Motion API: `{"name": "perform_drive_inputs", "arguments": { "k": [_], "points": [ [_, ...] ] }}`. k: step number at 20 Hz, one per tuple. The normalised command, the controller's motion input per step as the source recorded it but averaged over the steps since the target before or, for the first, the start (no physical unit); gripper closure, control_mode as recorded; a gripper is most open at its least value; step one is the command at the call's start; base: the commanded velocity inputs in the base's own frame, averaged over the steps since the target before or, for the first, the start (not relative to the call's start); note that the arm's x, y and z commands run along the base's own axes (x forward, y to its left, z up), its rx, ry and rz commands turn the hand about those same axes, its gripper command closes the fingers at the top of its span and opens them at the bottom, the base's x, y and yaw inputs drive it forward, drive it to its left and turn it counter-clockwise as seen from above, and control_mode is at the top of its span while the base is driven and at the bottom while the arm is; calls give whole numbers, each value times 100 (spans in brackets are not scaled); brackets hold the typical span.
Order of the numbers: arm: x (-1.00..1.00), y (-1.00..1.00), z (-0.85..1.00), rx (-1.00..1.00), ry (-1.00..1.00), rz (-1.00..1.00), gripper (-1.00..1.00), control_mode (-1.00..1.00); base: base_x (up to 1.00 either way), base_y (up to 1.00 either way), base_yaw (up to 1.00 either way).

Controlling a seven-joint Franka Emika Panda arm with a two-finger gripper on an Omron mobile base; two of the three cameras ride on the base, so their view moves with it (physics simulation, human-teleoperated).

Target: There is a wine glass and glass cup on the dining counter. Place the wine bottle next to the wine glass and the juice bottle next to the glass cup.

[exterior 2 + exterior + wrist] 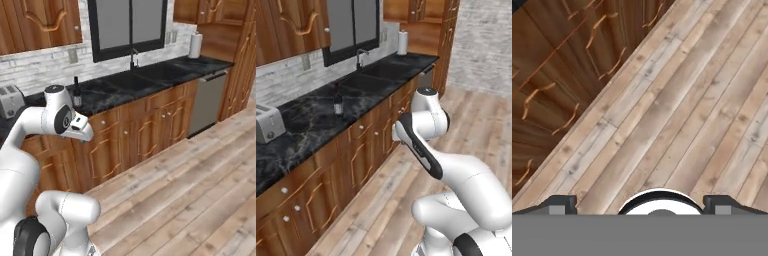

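Left base view: the wine bottle (pixel 337 102), slim and dark, stands upright on the black marbled table (pixel 311 125), set back from the front edge, with bare top all around it. A silver toaster (pixel 268 123) sits well off to its left, the sunken sink (pixel 373 77) to its right, and a paper towel roll (pixel 402 42) at the far end. The plank floor (pixel 381 200) in front of the wood cabinets is wide open.

Right base view: same bottle (pixel 77 95) stands just behind the arm's wrist, near the toaster (pixel 10 99). A grey dishwasher (pixel 205 102) breaks up the wood fronts, lots of free floor to the right.

Hand view: the claw (pixel 640 206) points down at the floor, fingers (pixel 558 205) spread wide, holding nothing, carved cabinet doors (pixel 557 65) at the upper left
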Motion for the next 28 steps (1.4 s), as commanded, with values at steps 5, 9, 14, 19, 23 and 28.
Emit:
{"name": "perform_drive_inputs", "arguments": {
  "k": [5, 9, 14, 19, 23, 28],
  "points": [
    [0, 0, 0, 0, 0, 0, -100, 100, 90, 0, 31],
    [0, 0, 0, 0, 0, 0, -100, 100, 89, 0, 32],
    [0, 0, 0, 0, 0, 0, -100, 100, 78, -8, 39],
    [0, 0, 0, 0, 0, 0, -100, 100, 59, -24, 44],
    [0, 0, 0, 0, 0, 0, -100, 100, 43, -40, 31],
    [0, 0, 0, 0, 0, 0, -100, 100, 44, -47, 20]
  ]
}}
